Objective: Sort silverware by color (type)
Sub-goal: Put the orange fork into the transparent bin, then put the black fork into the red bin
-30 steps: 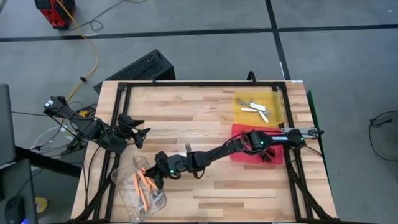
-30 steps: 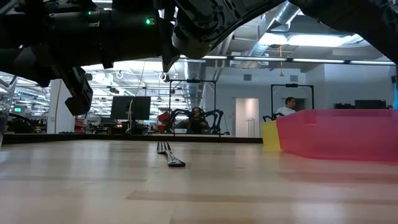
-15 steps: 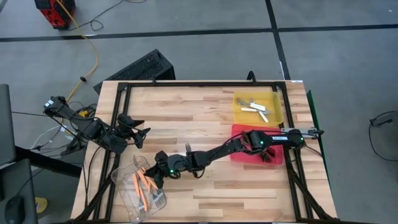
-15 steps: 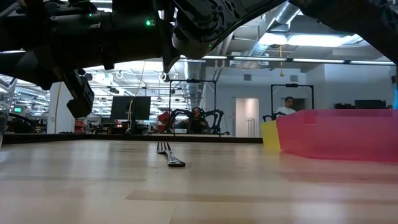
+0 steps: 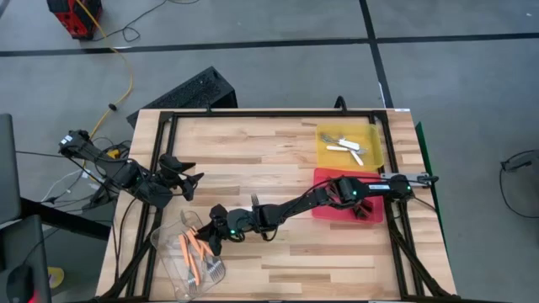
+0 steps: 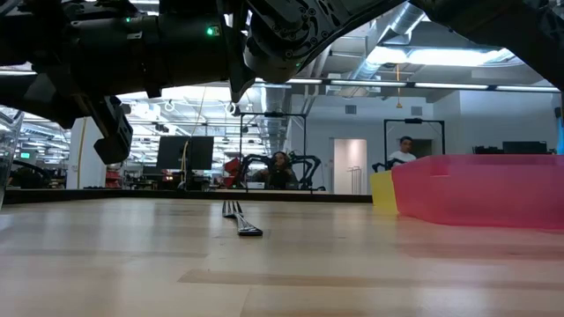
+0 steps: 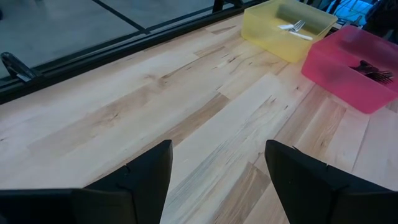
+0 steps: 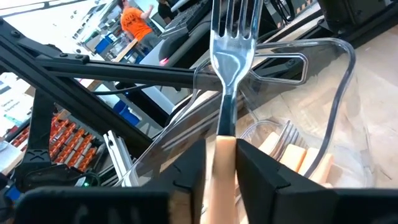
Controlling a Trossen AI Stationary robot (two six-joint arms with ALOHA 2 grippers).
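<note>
High view: right arm stretched low across the table from the red tray (image 5: 370,210); right gripper (image 5: 210,238) at the clear tub (image 5: 173,273) of orange forks (image 5: 195,251); left gripper (image 5: 192,181) parked at the left edge
Low view: dark fork (image 6: 240,218) alone mid-table
Left wrist: fingers spread, empty; white forks (image 7: 296,28) in the yellow tray (image 7: 267,37)
Right wrist: orange-handled fork (image 8: 225,74) upright between the fingers; grip uncertain
</note>
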